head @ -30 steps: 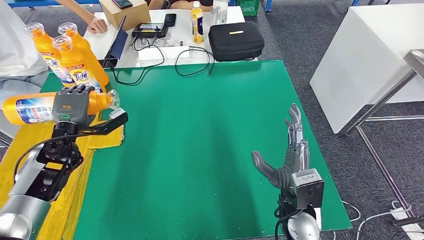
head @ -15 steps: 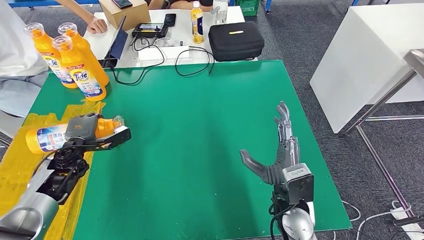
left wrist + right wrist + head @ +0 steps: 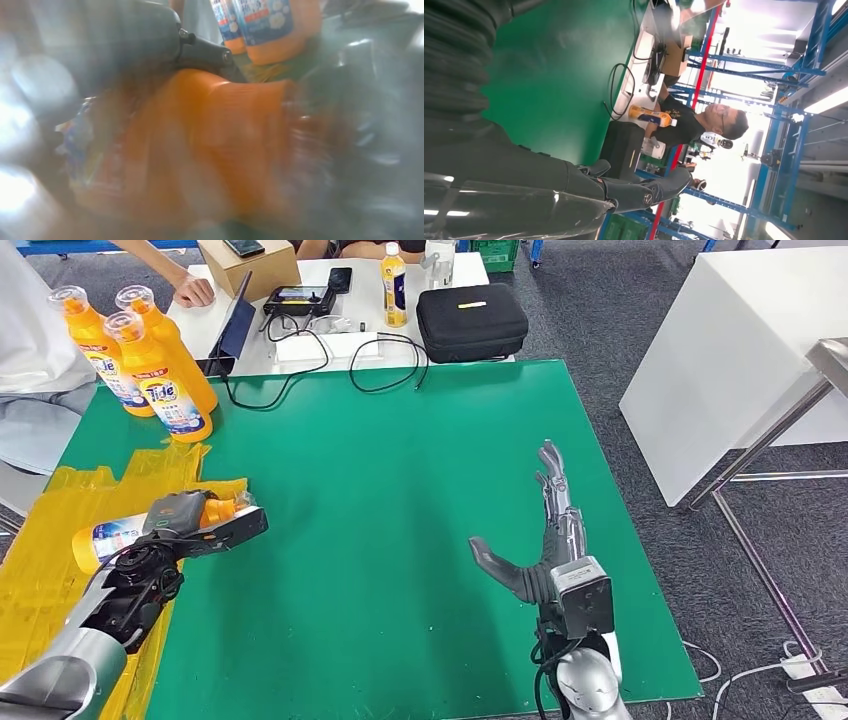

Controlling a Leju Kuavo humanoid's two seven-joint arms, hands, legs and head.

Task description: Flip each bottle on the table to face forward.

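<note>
We have lowered the bottle (image 3: 120, 532), apparently still gripped by our left hand (image 3: 178, 512), onto the counter (image 3: 400, 490); right hand (image 3: 545, 540) stays open.

Only thing I can actually read is "Tide" on the label of the front orange bottle (image 3: 165, 380) standing at the table's far left corner. Other labels are too small or blurry.
</note>
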